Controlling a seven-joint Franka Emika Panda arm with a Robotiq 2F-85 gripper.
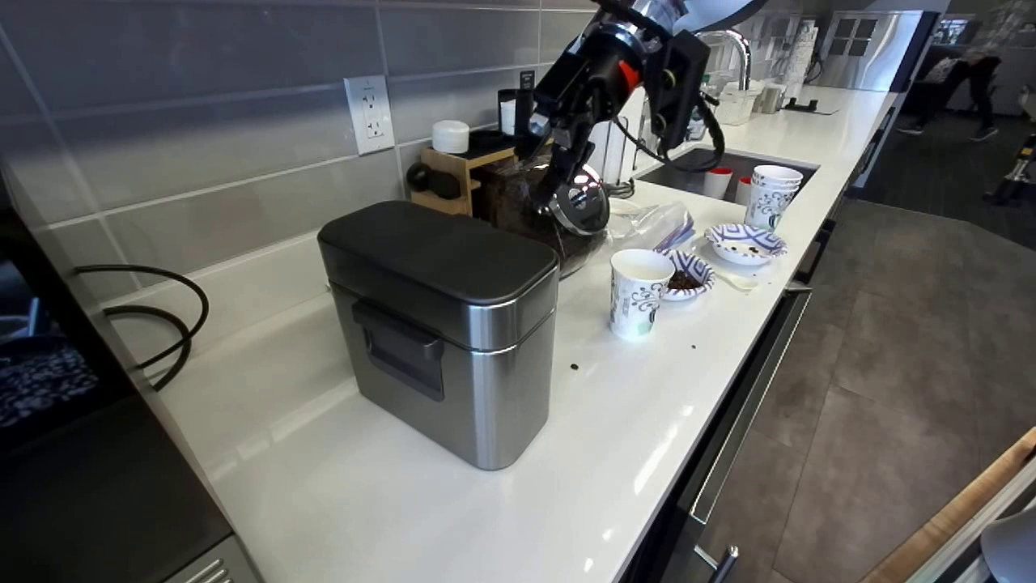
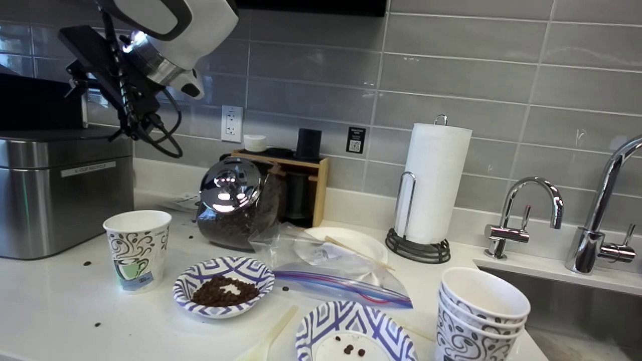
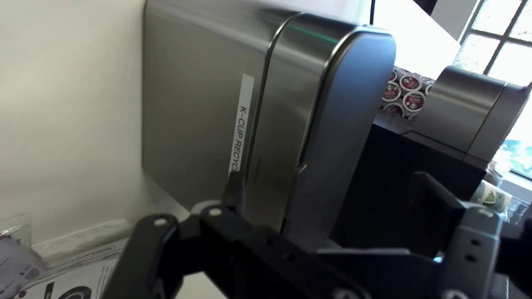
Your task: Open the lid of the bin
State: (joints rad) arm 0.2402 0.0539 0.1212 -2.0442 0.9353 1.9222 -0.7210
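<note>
The bin (image 1: 437,389) is a boxy brushed-steel container on the white counter; it also shows in an exterior view (image 2: 85,205) and the wrist view (image 3: 199,95). A white "K-CUP RECYCLE" label (image 3: 241,120) is on its long side. The lid (image 1: 441,247) is a dark grey panel lying flat and closed on the bin's top; it shows at an angle in the wrist view (image 3: 357,99). My gripper (image 3: 332,187) is open and empty. In an exterior view the gripper (image 1: 541,166) hangs past the bin, higher than the lid and apart from it.
A glass jar of coffee beans with a chrome cap (image 2: 233,188) and a wooden rack (image 2: 321,195) stand near the bin. A paper cup (image 1: 637,293), a bowl of beans (image 2: 223,288) and a plastic bag (image 2: 336,271) lie around. A black appliance (image 1: 89,421) stands opposite.
</note>
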